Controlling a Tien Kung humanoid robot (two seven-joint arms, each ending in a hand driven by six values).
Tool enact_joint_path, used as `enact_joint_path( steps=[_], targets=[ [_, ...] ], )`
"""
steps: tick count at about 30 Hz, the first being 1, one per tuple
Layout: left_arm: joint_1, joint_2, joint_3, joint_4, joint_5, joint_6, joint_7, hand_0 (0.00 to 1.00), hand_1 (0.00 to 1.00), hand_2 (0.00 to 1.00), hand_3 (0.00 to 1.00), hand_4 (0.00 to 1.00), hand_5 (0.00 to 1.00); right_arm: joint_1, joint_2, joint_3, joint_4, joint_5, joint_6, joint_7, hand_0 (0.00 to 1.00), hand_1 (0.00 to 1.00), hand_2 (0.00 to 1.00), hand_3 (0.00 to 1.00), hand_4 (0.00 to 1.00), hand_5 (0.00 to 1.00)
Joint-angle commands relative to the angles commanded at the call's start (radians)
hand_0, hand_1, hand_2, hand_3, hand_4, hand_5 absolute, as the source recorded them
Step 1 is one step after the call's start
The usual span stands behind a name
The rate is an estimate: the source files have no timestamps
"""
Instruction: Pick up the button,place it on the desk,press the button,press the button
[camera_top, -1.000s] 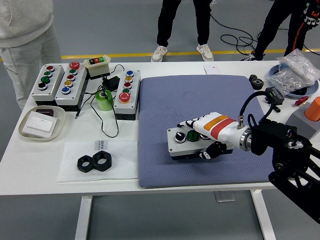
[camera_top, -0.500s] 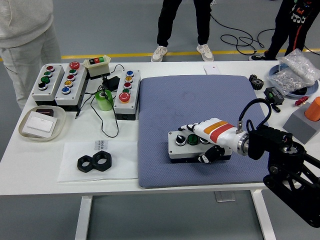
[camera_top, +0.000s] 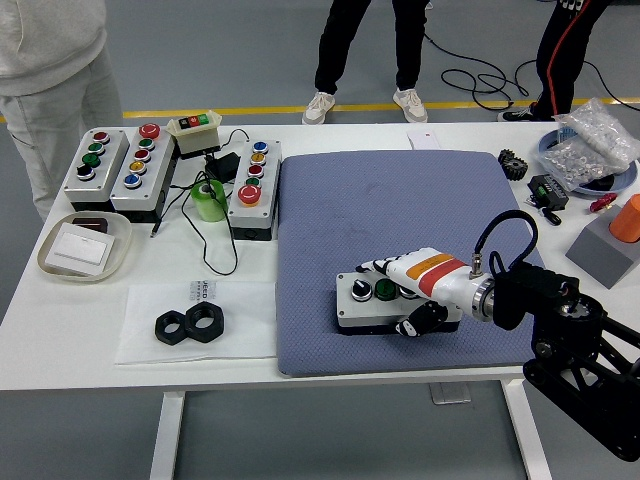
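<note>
Two black nuts (camera_top: 188, 324) (touching) left of blue mat (camera_top: 400, 210)

A smooth grey floor (camera_top: 220, 50) spreads beyond the white rectangular surface (camera_top: 90, 330), crossed by a yellow painted line (camera_top: 240, 109) that runs parallel to the far edge. Black cables (camera_top: 470, 75) trail loosely over the floor at the upper right. The surface stands on white metal legs (camera_top: 168, 440). Three people stand on the far side. Light is even and soft, without hard shadows.
</note>
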Motion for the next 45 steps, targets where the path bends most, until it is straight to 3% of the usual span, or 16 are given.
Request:
enact_joint_path(
  steps=[1, 2, 7, 8, 12, 13, 31, 32, 45],
  targets=[
    [0.000, 0.000, 0.000, 0.000, 0.001, 0.000, 0.000, 0.750, 0.913, 0.962, 0.847, 0.562, 0.998, 0.001, 0.000, -0.001, -0.004, 0.001, 0.000, 0.003, 0.440, 0.351, 0.344, 0.446, 0.501, 0.002],
    [0.000, 0.000, -0.001, 0.000, 0.001, 0.000, 0.000, 0.750, 0.913, 0.962, 0.846, 0.562, 0.998, 0.003, 0.000, -0.003, -0.007, 0.003, 0.000, 0.005, 0.504, 0.456, 0.442, 0.500, 0.473, 0.002],
    [0.000, -0.001, -0.004, 0.000, 0.005, 0.000, 0.000, 0.750, 0.913, 0.962, 0.846, 0.562, 0.998, 0.006, 0.000, 0.001, -0.015, -0.003, 0.028, 0.033, 0.504, 0.456, 0.442, 0.500, 0.473, 0.002],
    [0.001, -0.001, -0.005, 0.000, 0.006, -0.001, 0.000, 0.749, 0.913, 0.962, 0.845, 0.564, 0.998, 0.007, -0.001, 0.002, -0.016, -0.006, 0.040, 0.044, 0.739, 0.758, 0.736, 0.634, 0.544, 0.002],
    [0.002, -0.001, -0.008, 0.000, 0.008, -0.001, 0.001, 0.749, 0.913, 0.962, 0.845, 0.564, 0.998, 0.010, -0.001, 0.006, -0.022, -0.012, 0.088, 0.072, 0.739, 0.758, 0.736, 0.634, 0.544, 0.002],
    [0.002, -0.002, -0.007, 0.000, 0.006, -0.001, 0.001, 0.749, 0.913, 0.962, 0.846, 0.564, 0.998, 0.010, -0.001, 0.008, -0.025, -0.011, 0.099, 0.080, 0.852, 0.848, 0.860, 0.779, 0.733, 0.022],
    [0.011, -0.002, -0.016, 0.000, 0.016, -0.003, 0.002, 0.750, 0.913, 0.963, 0.846, 0.564, 0.998, 0.014, -0.001, 0.029, -0.024, 0.004, 0.085, 0.077, 0.865, 0.875, 0.890, 0.820, 0.762, 0.093],
    [0.012, -0.002, -0.017, 0.000, 0.017, -0.003, 0.002, 0.749, 0.914, 0.962, 0.846, 0.562, 0.998, 0.014, -0.001, 0.031, -0.023, 0.006, 0.084, 0.076, 0.906, 0.922, 0.962, 0.993, 0.872, 0.293],
    [0.018, -0.002, -0.031, 0.000, 0.036, -0.006, 0.004, 0.750, 0.913, 0.962, 0.844, 0.562, 0.998, 0.013, -0.002, 0.046, -0.019, 0.038, 0.061, 0.065, 0.934, 0.944, 0.998, 0.998, 0.886, 0.297]
  ],
)
